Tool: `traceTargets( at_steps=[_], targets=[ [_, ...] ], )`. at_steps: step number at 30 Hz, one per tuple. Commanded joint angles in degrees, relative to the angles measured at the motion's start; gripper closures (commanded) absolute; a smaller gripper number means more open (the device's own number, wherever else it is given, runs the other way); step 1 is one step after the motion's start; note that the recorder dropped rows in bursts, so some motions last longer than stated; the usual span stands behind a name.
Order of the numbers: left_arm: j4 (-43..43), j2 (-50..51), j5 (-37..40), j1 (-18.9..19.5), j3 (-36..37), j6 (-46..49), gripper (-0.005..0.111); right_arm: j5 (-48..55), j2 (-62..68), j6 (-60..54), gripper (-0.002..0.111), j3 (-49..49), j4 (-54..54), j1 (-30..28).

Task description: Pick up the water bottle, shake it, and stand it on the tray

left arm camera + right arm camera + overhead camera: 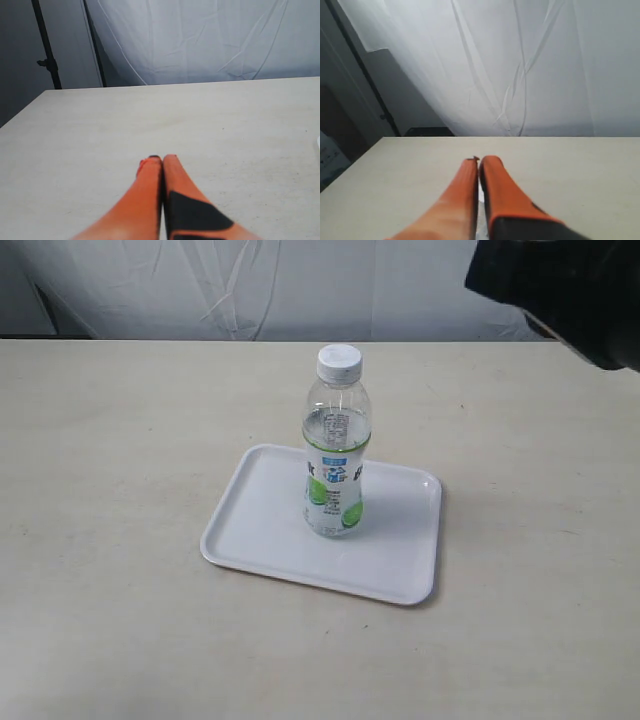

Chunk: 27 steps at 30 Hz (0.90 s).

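Observation:
The water bottle [335, 445], clear with a white cap and a lime-printed label, stands upright on the white tray [260, 525] in the middle of the table. No gripper touches it. My left gripper [159, 159] is shut, its orange fingers pressed together over bare tabletop, and it does not show in the exterior view. My right gripper [478, 160] is shut too, with nothing held. Only a dark part of the right arm [560, 290] shows at the top right of the exterior view, well away from the bottle.
The beige table [110, 460] stretches around the tray on every side. A white cloth backdrop [300, 285] hangs behind the table's far edge. A sliver of the tray's rim [318, 144] shows at the edge of the left wrist view.

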Motion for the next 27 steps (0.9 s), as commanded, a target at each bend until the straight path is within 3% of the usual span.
traceTargets(
  at_steps=[1, 4, 7, 10, 14, 17, 20, 27],
  targets=[
    [0.2, -0.29, -0.18, 0.01, 0.13, -0.22, 0.107, -9.17, -0.36, -1.73, 0.102, -0.08, 0.05, -0.08],
    [0.2, -0.29, -0.18, 0.01, 0.13, -0.22, 0.107, -11.76, -3.24, -1.84, 0.102, -0.08, 0.05, -3.05],
    [0.2, -0.29, -0.18, 0.01, 0.13, -0.22, 0.107, -8.64, -7.79, -1.93, 0.102, -0.08, 0.05, -11.08],
    [0.2, -0.29, -0.18, 0.01, 0.13, -0.22, 0.107, 0.24, -14.32, -3.65, 0.102, 0.79, 0.05, -22.96],
    [0.2, -0.29, -0.18, 0.01, 0.13, -0.22, 0.107, 12.77, -26.05, -7.05, 0.102, 4.26, 0.05, -43.36],
    [0.2, -0.29, -0.18, 0.01, 0.13, -0.22, 0.107, 13.23, -34.2, -8.46, 0.102, 7.16, 0.05, -52.08],
    [0.2, -0.29, -0.18, 0.01, 0.13, -0.22, 0.107, 13.13, -41.15, -9.82, 0.102, 10.59, 0.05, -55.55],
    [0.2, -0.29, -0.18, 0.01, 0.13, -0.22, 0.107, 17.99, -47.12, -9.15, 0.102, 18.6, 0.05, -55.66]
  ],
)
